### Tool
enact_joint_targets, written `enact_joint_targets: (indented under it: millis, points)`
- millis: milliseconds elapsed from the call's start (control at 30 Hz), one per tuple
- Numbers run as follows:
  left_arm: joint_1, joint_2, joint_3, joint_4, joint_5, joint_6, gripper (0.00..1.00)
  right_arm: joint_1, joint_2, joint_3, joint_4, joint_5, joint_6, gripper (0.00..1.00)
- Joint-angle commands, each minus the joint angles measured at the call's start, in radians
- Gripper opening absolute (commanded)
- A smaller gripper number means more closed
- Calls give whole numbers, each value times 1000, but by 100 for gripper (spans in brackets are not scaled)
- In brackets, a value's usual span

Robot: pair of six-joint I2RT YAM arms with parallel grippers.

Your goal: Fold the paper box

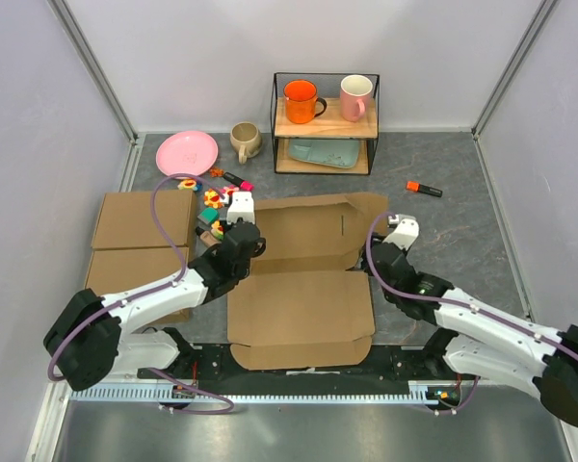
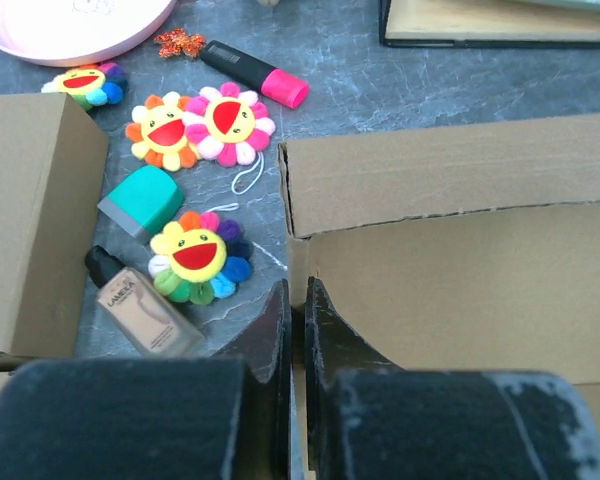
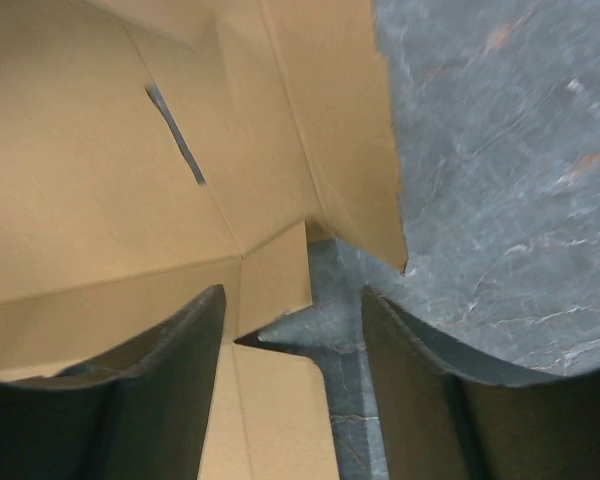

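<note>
- Counter (image 1: 482,221): grey slab, carries everything.
- Box (image 1: 303,308): brown card sheet at centre of the counter, btwn the two arms.
  - Near half lies flat.
  - Far half has its back wall + side flaps partly raised.
  - The far half's long axis runs left–right, w/ one arm at each end, so neither arm is nearer overall. Each has its own corner.
- Two finished flat boxes (image 1: 140,221): edge to edge, left of the sheet and apart from it.
- Left fingers (image 2: 270,330): shut tight, tips at the left corner of the raised part.
  - The box lies ahead and to their right.
  - The corner's upright edge runs down to the slit btwn them. Can't tell whether any card is nipped there.
- Right fingers (image 3: 170,370): roughly half open, holding nothing.
  - They straddle the right corner. A small tab (image 3: 275,275) + a bit of bare counter sit in the gap.
  - The box is ahead and to their left, w/ the side flap (image 3: 340,130) standing just beyond.
- Judgement: the next fold prob turns on that right corner. The tab is already btwn the open fingers, so they'd need to close on it or push the flap inward, i.e. leftward along the long axis.
- Plush flowers (image 2: 195,258) + small bottle (image 2: 145,310): just left of the left fingers, not touching the box.
</note>
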Motion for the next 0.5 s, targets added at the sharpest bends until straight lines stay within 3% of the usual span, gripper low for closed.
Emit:
enact_joint_targets:
  millis: [0,133,333,467]
  points:
    - [2,40,-53,21,-20,-108,2,-17,77,-50,148,-135,100,67]
    - [-3,37,-45,16,-49,-96,2,-71,143,-69,192,-166,100,71]
    - [-3,17,-57,26,-62,-93,2,-120,197,-83,278,-229,75,68]
    - [-3,14,-59,0,-65,-116,2,-123,245,-78,334,-273,54,56]
